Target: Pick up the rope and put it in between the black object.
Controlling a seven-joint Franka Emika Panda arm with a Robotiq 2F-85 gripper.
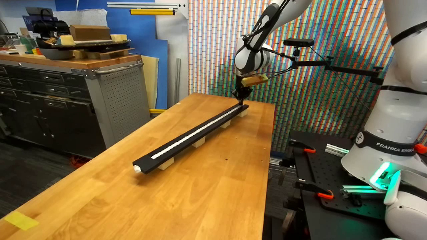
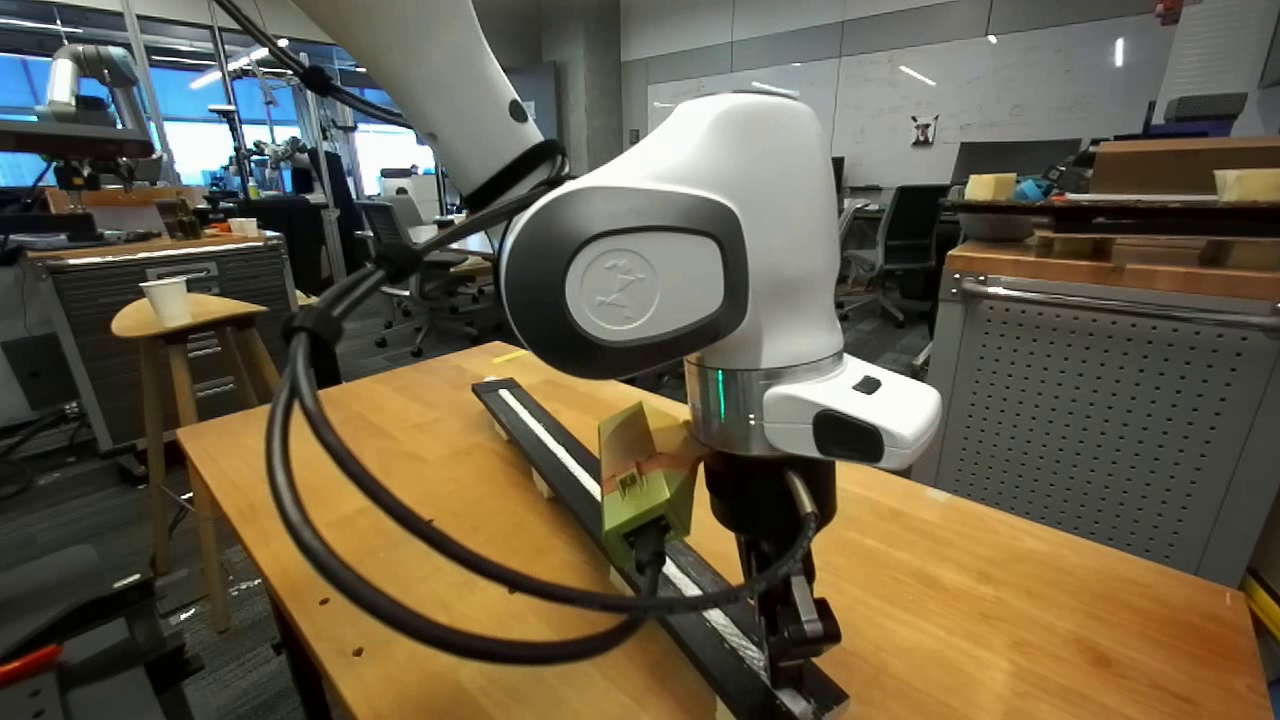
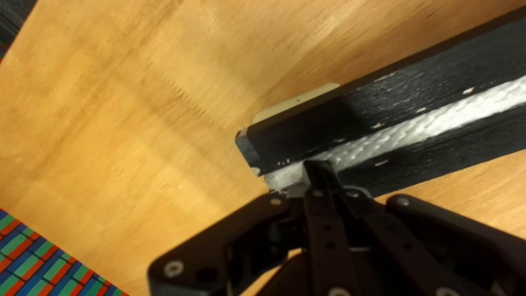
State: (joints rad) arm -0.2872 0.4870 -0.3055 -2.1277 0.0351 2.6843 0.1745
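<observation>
Directly beneath the gripper (image 3: 319, 166), rope (image 3: 394, 140).

- The arm (image 2: 790, 230) is white, smooth and round.
- Its base (image 1: 362, 160) has a black band (image 1: 383, 145) with FRANKA EMIKA in white letters, next to a round white badge (image 1: 359, 137).
- The base has a bright green light (image 1: 379, 172).
- Black straps (image 1: 408, 33) go around the arm.
- A big dark grey oval (image 2: 535, 290) has a paler cap (image 2: 680, 280) inside, with a raised mark (image 2: 620, 287) in a circle.
- A shiny silver ring (image 2: 742, 415) has a thin green stripe (image 2: 720, 395).
- A white bump (image 2: 895, 420) beside it has two black patches (image 2: 848, 437).
- Fat black cables (image 2: 540, 652) hang in loops.
- A box (image 2: 640, 505) stuck on is yellow-green.
- The gripper (image 3: 318, 166) is black, with round, pale screws (image 3: 174, 269).
</observation>
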